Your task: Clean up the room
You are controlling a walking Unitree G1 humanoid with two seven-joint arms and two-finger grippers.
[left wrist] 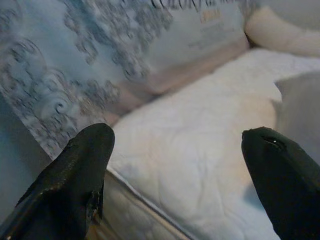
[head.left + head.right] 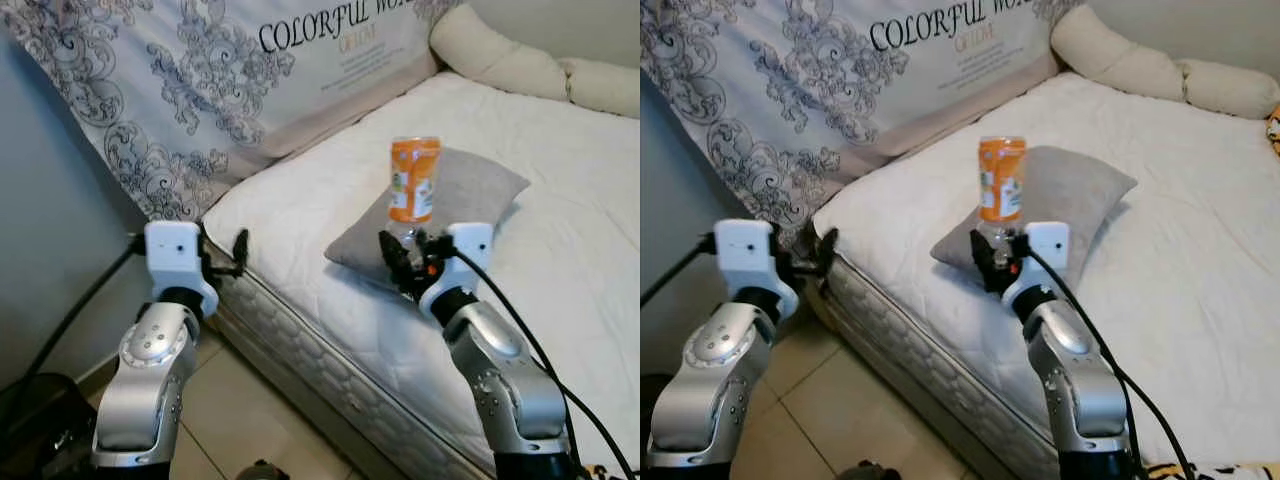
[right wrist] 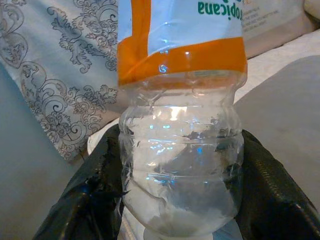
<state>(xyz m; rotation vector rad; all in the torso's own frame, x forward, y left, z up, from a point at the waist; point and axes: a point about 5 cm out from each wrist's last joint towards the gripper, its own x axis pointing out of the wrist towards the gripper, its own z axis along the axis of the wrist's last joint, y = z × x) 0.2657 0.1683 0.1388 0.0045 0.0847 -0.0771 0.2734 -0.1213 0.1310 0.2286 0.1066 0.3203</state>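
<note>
The right gripper (image 2: 408, 258) has its two black fingers (image 3: 97, 185) clenched on the clear lower part of a plastic bottle (image 2: 413, 185), one finger on each side, just under the orange label; the bottle is upside down in that grip, in front of the grey pillow (image 2: 470, 195) and above the near part of the white mattress (image 2: 300, 215); whether its neck touches the pillow I cannot tell.

The bottle looks empty, so I judge it very light; the thin clear wall is ribbed and already dented near the bottom, so it is soft and will buckle under a hard squeeze; the surface is smooth and glossy, likely slippery, and a loose grip could let it twist or tip, since most of its height stands above the fingers; the ribbed band where the fingers sit seems the sensible place to hold, because the ridges give some purchase and stiffness; the labelled middle would be a fair second choice; nothing about it is fragile, so a drop would cost little beyond a bounce on the bedding.

The left gripper (image 2: 228, 258) has its fingers spread apart and holds nothing; it hovers beside the corner of the mattress, on the side away from the pillow, facing the patterned headboard cover (image 2: 190, 80); cream cushions (image 2: 500, 55) lie beyond the pillow.
</note>
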